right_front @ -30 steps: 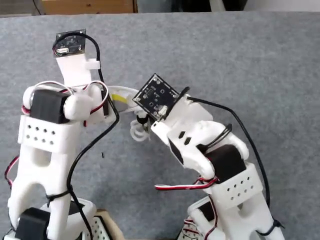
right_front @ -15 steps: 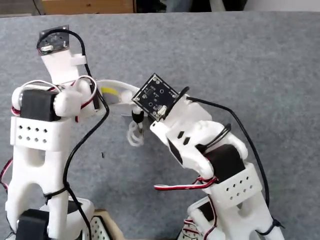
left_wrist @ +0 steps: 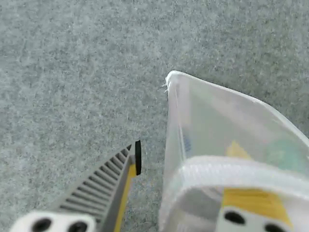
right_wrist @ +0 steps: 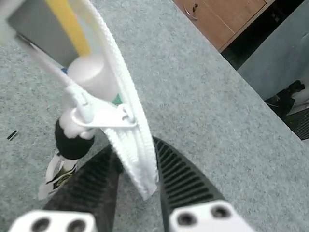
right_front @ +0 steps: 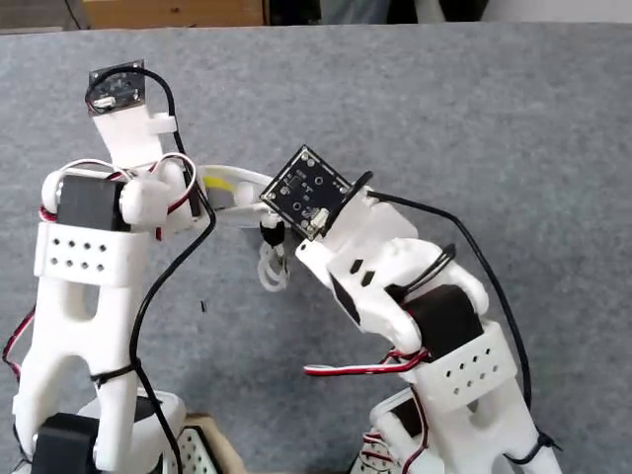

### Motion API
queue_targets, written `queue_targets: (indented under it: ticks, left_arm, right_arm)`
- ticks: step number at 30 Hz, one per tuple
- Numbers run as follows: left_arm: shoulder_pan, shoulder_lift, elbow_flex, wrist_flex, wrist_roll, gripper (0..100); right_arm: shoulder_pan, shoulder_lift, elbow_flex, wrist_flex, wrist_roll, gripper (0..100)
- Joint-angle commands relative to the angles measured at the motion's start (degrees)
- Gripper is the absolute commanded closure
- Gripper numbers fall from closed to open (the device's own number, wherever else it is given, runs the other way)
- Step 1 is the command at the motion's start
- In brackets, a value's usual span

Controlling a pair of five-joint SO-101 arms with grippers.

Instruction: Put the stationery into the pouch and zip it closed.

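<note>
A translucent pouch [right_front: 232, 190] with a white zipper hangs between the two arms near the middle of the grey table. Through its wall [left_wrist: 217, 135] I see my left gripper's yellow-edged finger and something green. My left gripper [left_wrist: 183, 159] is open: one finger [left_wrist: 116, 179] stands clear of the pouch's edge and the other lies behind the pouch wall. My right gripper [right_wrist: 135, 147] is shut on the end of the zipper tape [right_wrist: 128, 125]. The zip pull [right_wrist: 104, 118] sits just beyond its fingers. A black-and-white charm [right_wrist: 70, 142] dangles from the pull [right_front: 269, 259].
The grey carpet-like surface [right_front: 474, 118] stretches open to the right and far side. A wooden cabinet [right_wrist: 217, 19] stands beyond the table's far edge. A tiny black scrap [right_front: 203, 307] lies between the arms' bases. A box corner [right_front: 212, 444] shows at the near edge.
The left arm swung left, then came back a little to the right. The pouch and the dangling charm shifted slightly with it. The right arm kept still.
</note>
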Motion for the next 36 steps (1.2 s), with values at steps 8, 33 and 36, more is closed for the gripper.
queue_targets:
  ticks: [8,33,36]
  left_arm:
    - [-0.5,-1.2,1.4,-4.5,0.1,96]
    - [-0.4,-1.2,1.8,-4.4,5.0,97]
    - [-0.4,-1.2,1.8,-4.4,5.1,97]
  right_arm:
    - [0.9,0.0,-2.1,-0.6,-0.5,98.6]
    - [0.6,0.0,-8.5,-0.3,-0.4,91.6]
    - [0.0,-0.1,-11.0,2.1,-0.4,79.1]
